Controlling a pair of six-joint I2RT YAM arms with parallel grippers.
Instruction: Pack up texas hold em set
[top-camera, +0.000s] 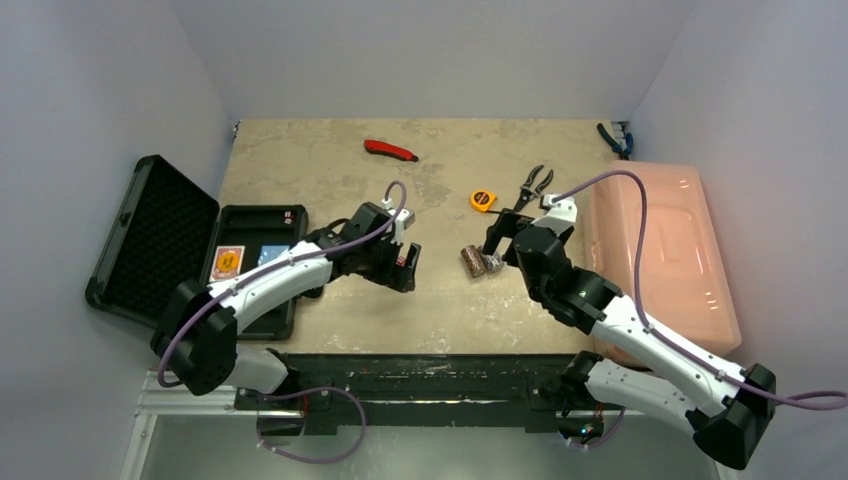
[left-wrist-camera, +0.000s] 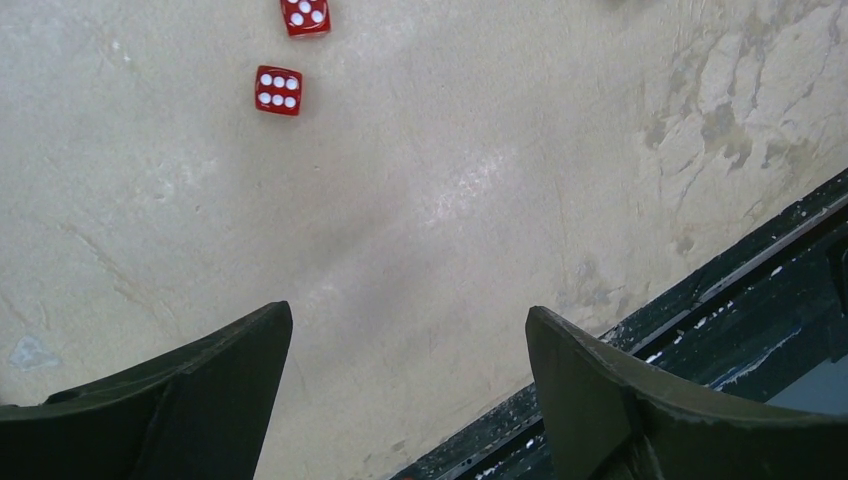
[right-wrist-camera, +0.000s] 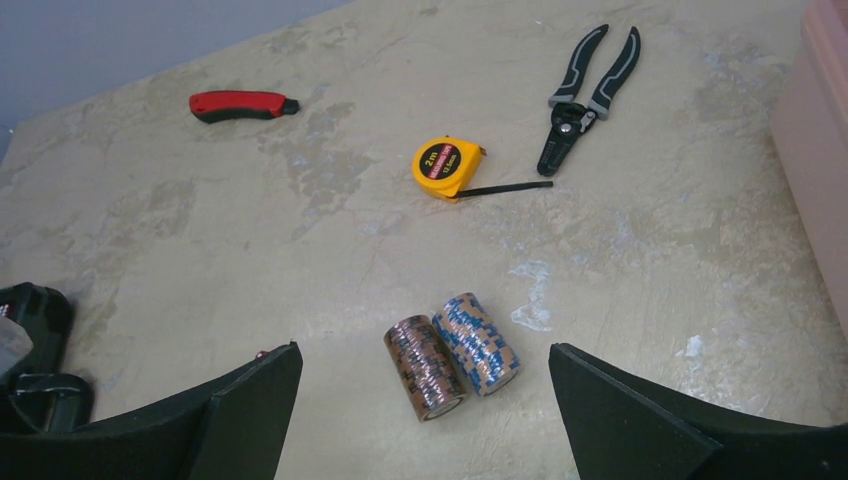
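The black case (top-camera: 165, 240) lies open far to the left of the yellow tape measure (right-wrist-camera: 448, 165), which says "2m". Two card decks (top-camera: 228, 262) sit inside the case. Closer to the tape measure, the left arm (top-camera: 280, 275) stretches out low. Its left gripper (left-wrist-camera: 407, 308) points down, fingers spread, holding nothing. Two red dice (left-wrist-camera: 278, 90) lie near it, and one shows six dots. Two chip rolls (right-wrist-camera: 425, 365) lie side by side just on the arms' side of the tape measure. The bent right arm (top-camera: 620, 315) reaches toward them, and the right gripper (right-wrist-camera: 425, 348) is spread wide, pinching nothing.
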